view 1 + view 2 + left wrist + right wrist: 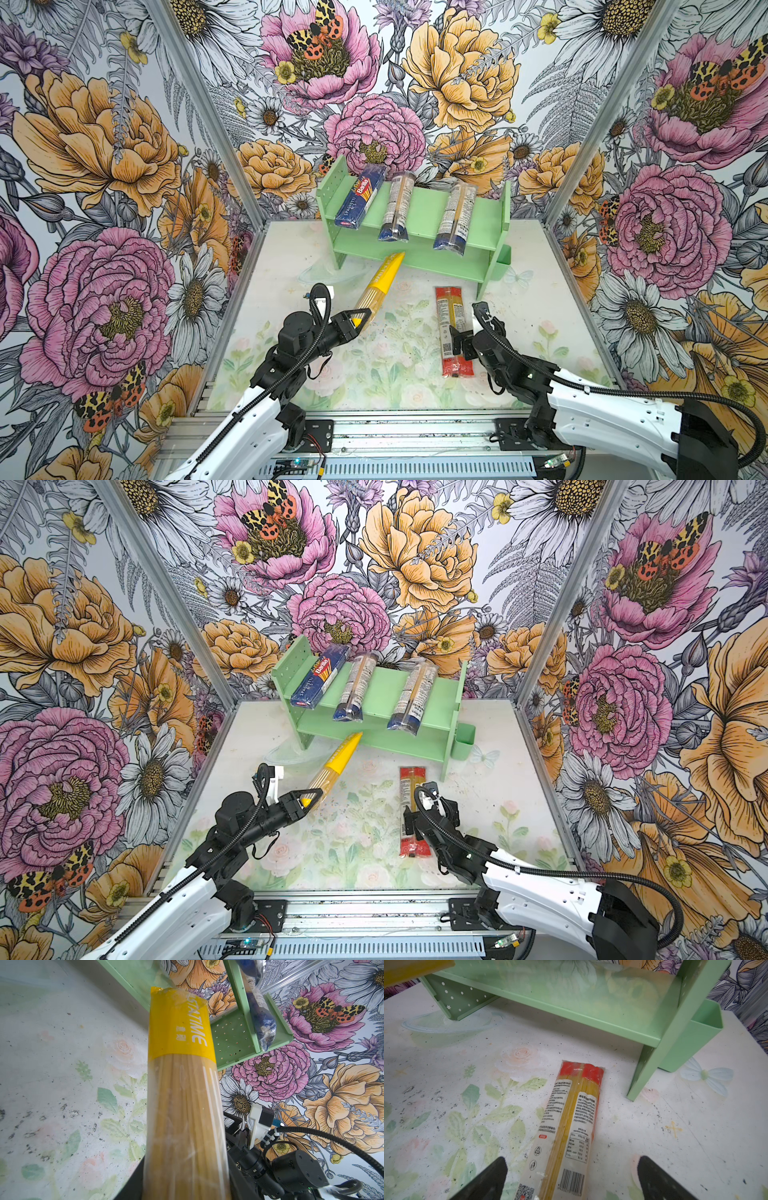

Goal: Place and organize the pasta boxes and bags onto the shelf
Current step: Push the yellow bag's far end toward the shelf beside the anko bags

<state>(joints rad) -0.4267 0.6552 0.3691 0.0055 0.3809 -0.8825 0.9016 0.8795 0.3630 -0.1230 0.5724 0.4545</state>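
Observation:
My left gripper (360, 319) is shut on the near end of the yellow bag (380, 286), which hangs tilted above the table. Its far yellow tip reaches the front edge of the lower tier of the mint-green shelf (424, 208). On the top tier lie the dark blue Barilla box (359, 199) and two clear navy-ended bags (398, 208) (456, 216). The red-ended clear bag (571, 1115) lies flat on the table in front of the shelf. My right gripper (571, 1167) is open, with one finger on each side of that bag's near half.
A small green side bin (503, 255) hangs on the shelf's right panel. The shelf's right leg (639, 1076) stands just to the right of the red-ended bag's far end. Flowered walls close in the table on the left, back and right.

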